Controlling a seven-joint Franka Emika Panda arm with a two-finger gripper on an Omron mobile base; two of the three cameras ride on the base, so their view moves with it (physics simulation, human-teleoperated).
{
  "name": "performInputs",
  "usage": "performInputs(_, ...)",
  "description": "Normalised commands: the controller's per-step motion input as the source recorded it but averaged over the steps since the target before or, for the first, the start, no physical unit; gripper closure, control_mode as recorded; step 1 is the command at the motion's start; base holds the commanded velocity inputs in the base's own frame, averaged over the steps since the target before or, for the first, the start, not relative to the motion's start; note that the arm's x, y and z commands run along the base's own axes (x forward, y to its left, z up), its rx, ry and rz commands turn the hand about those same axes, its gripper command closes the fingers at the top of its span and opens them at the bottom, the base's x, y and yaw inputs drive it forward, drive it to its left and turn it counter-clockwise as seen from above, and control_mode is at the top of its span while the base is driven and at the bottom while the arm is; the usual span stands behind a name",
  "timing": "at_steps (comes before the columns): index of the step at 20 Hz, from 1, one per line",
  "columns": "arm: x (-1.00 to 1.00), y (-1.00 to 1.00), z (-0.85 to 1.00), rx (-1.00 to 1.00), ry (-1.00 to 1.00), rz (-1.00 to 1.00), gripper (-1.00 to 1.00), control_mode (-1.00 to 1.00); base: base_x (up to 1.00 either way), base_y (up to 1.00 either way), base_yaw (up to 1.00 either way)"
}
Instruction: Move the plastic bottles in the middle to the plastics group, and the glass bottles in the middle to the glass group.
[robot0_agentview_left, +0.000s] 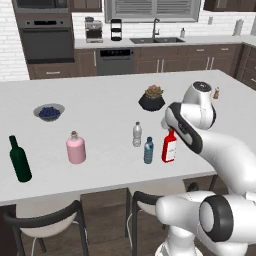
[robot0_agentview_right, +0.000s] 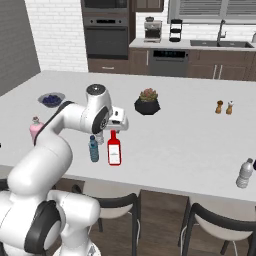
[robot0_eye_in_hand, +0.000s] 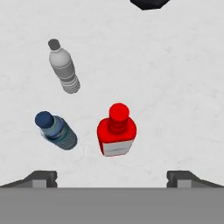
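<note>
We hover over the middle cluster, gripper (robot0_eye_in_hand: 112, 177) spread wide and holding nothing, fingertips (robot0_eye_in_hand: 43, 177) framing the red glass bottle (robot0_eye_in_hand: 116, 131) from above. It stands upright on the white counter (robot0_agentview_left: 100, 95), just beside the blue-tinted bottle (robot0_eye_in_hand: 56, 130), with the clear bottle (robot0_eye_in_hand: 64, 70) a little further off. All three are untouched, so we judge this to be the start of the first pick, and the red bottle looks like the target.

From the left base camera we see where it should go: the pink squat bottle (robot0_agentview_left: 76, 148) and the dark green wine bottle (robot0_agentview_left: 19, 159) stand well to the left. A plastic bottle (robot0_agentview_right: 244, 173) sits far right near the counter edge, likely the plastics group.

The next move calls for a straight descent, jaws lined up across the flat body or neck, keeping clear of the blue neighbour close by.

What's hard to read: the arm covers the top of the red bottle in the left base view, and hides the clear bottle from the right. A dark pot (robot0_eye_in_hand: 148, 3) is cut off at the top of the hand view.
</note>
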Motion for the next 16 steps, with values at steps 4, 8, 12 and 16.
performInputs(4,0.09,0.0,-0.2,0.0,0.0,0.0,-1.0,-1.0,0.0,0.0,0.0)
performInputs(8,0.1,0.0,-0.21,0.0,0.0,0.0,-1.0,-1.0,0.0,0.0,0.0)
performInputs(12,0.11,0.0,-0.03,0.0,0.0,0.01,-1.0,-1.0,0.0,0.0,0.0)
performInputs(16,0.26,0.0,0.0,0.0,0.01,0.02,-1.0,-1.0,0.0,0.0,0.0)
